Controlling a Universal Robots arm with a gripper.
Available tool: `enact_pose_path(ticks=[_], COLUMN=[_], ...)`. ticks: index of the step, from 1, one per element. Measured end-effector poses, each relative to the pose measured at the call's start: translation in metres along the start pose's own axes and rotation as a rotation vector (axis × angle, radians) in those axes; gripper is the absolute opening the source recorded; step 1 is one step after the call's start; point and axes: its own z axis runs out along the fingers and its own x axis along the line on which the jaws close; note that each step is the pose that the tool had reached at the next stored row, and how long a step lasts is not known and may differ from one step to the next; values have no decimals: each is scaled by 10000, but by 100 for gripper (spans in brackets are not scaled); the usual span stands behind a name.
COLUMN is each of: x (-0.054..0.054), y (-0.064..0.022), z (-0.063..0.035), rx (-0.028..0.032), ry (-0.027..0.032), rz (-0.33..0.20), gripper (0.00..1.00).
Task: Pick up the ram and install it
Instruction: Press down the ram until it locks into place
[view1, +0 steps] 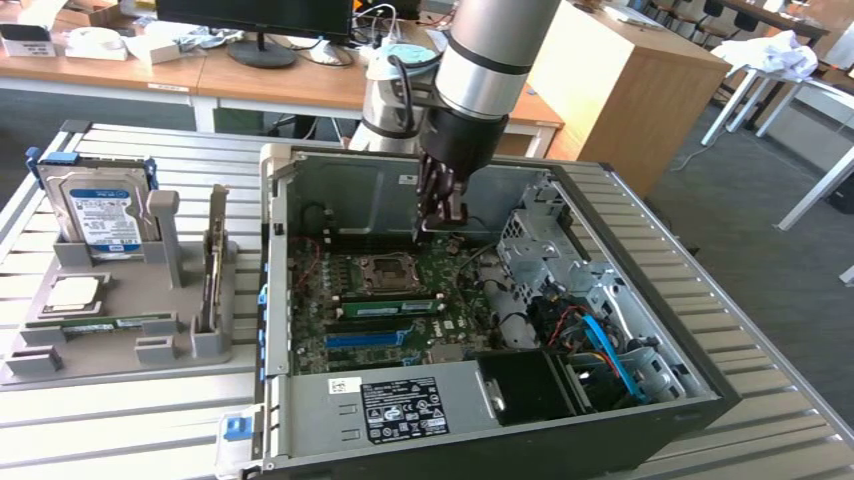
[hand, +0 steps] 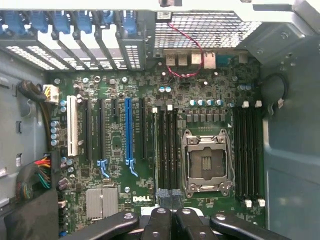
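Note:
A ram (view1: 388, 306), a narrow green stick with a white label, stands on edge in a slot on the motherboard (view1: 400, 330), just beside the processor socket (view1: 382, 269). A second stick like it (view1: 114, 322) stands on edge in the grey holder (view1: 80, 355) at the exterior view's left. My gripper (view1: 442, 228) hangs inside the open computer case (view1: 287, 300), shut, with nothing visible between its fingers. In the wrist view the gripper (hand: 168, 197) hovers over one end of the dark memory slots (hand: 167, 145), next to the open socket (hand: 206, 162).
A blue-labelled hard drive (view1: 96, 215) and a silver processor chip (view1: 74, 292) sit on the holder. Inside the case are a drive cage (view1: 534, 255), blue cables (view1: 601, 345) and a power supply (view1: 400, 405). More empty slots (hand: 247, 150) flank the socket.

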Motion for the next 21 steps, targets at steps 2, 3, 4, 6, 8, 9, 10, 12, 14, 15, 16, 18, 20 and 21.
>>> enact_pose_path(ticks=[2,3,4,6,8,9,10,12,14,15,16,18,20,21], x=[0,0,0,0,0,0,0,0,0,0,0,0,0,0], y=[0,0,0,0,0,0,0,0,0,0,0,0,0,0], z=[0,0,0,0,0,0,0,0,1,1,1,2,3,3], rx=[10,15,20,31,40,46,51,64,78,87,95,112,129,137], ry=[-7,-11,-15,-23,-30,-34,-38,-48,-59,-66,-73,-86,-100,-105], rz=[205,305,399,604,797,901,1011,1259,1545,1711,1884,2215,2564,2728], gripper=[10,10,10,10,10,10,10,10,10,10,10,10,10,10])
